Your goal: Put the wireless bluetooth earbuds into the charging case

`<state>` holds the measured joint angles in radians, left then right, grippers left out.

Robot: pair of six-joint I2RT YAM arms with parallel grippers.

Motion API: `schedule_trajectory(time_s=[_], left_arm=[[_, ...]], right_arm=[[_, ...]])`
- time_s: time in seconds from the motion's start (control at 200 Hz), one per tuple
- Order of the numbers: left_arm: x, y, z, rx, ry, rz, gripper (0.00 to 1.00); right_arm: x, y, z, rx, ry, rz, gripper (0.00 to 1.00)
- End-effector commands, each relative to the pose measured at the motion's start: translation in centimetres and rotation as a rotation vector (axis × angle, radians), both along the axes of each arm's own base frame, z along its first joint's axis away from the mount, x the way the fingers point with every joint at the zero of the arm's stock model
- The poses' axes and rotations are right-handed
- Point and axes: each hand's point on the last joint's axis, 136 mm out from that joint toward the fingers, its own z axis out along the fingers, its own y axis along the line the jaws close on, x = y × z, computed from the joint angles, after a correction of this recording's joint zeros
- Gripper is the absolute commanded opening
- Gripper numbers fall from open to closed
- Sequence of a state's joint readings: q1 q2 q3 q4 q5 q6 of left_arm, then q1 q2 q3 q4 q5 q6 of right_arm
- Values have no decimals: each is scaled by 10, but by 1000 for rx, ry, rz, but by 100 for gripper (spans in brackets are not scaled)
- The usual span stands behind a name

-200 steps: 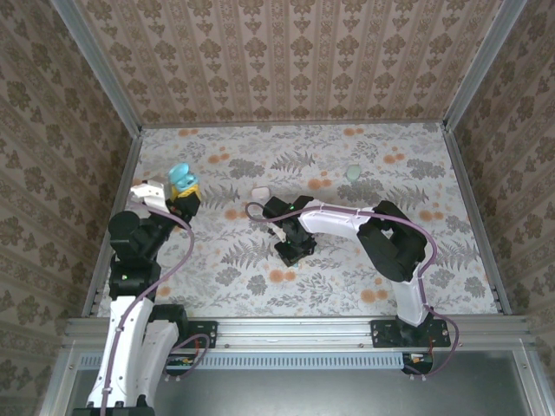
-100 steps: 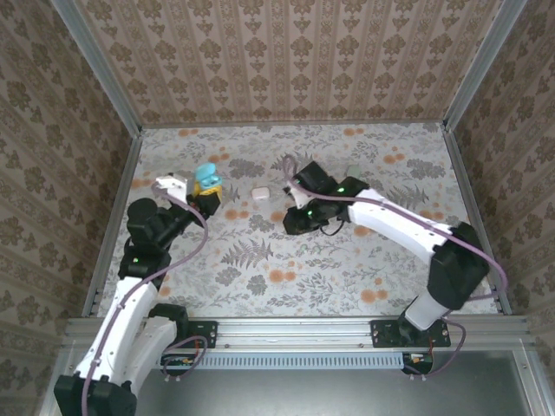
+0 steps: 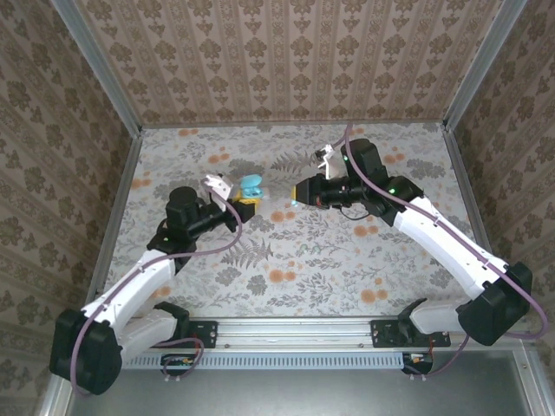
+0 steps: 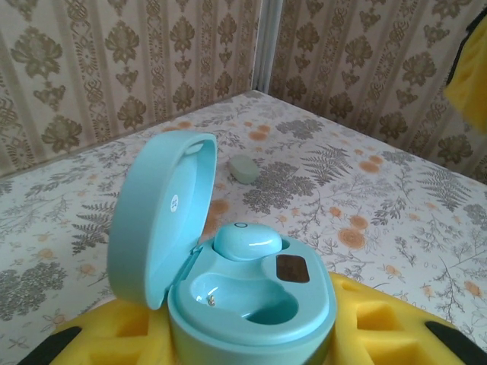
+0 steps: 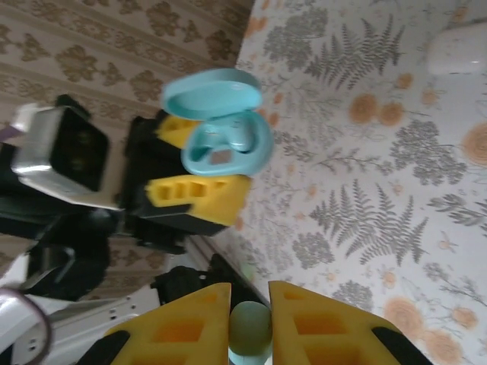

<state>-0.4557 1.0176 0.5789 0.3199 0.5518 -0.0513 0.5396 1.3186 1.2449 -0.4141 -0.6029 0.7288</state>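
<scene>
Left wrist view: the bottom edge cuts off the yellow pads (image 4: pixel 384 319) of the left gripper (image 4: pixel 251 346) and the base of the teal charging case (image 4: pixel 251 296); the contact surfaces are hidden. A pale green object (image 4: pixel 243 168) on the table (image 4: pixel 396 198) is too small to classify.

Right wrist view: the bottom edge crops the pale green earbud (image 5: pixel 249 328) between the right gripper (image 5: pixel 249 300) fingers. A blurred white object (image 5: pixel 459 46) is cropped at the right edge; type indeterminate.

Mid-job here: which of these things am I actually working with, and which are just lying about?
In the job: open teal charging case in the left gripper; teal earbud seated in it; pale green earbud pinched in the right gripper.
Lying about: pale green pebble-shaped item; white pebble-shaped item.
</scene>
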Motion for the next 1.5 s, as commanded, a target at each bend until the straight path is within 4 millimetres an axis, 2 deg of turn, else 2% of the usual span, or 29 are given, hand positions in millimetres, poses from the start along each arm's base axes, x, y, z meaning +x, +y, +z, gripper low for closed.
schedule_trajectory(time_s=[0.0, 0.245, 0.465, 0.495, 0.625, 0.925, 1.095, 1.495], left_arm=[[-4, -16, 25, -32, -108, -65, 36], [-8, -32, 18, -26, -112, -125, 36], [-14, -38, 25, -51, -146, -161, 37], [-15, -38, 26, -55, -151, -164, 37], [-19, -40, 29, -64, -169, -189, 37], [-25, -43, 29, -59, -182, -223, 37], [-26, -45, 32, -62, -188, -233, 37], [-24, -42, 41, -95, -215, -204, 38]], right_arm=[[-4, 9, 18, 98, 14, 18, 19], [-2, 24, 26, 142, 15, 44, 19], [1, 42, 27, 155, 5, 64, 19], [6, 47, 17, 146, 23, 61, 19], [12, 53, 17, 167, 19, 49, 19], [20, 58, 23, 198, 7, 29, 19], [26, 61, 19, 190, 8, 3, 19], [25, 69, 8, 169, 11, -3, 19]])
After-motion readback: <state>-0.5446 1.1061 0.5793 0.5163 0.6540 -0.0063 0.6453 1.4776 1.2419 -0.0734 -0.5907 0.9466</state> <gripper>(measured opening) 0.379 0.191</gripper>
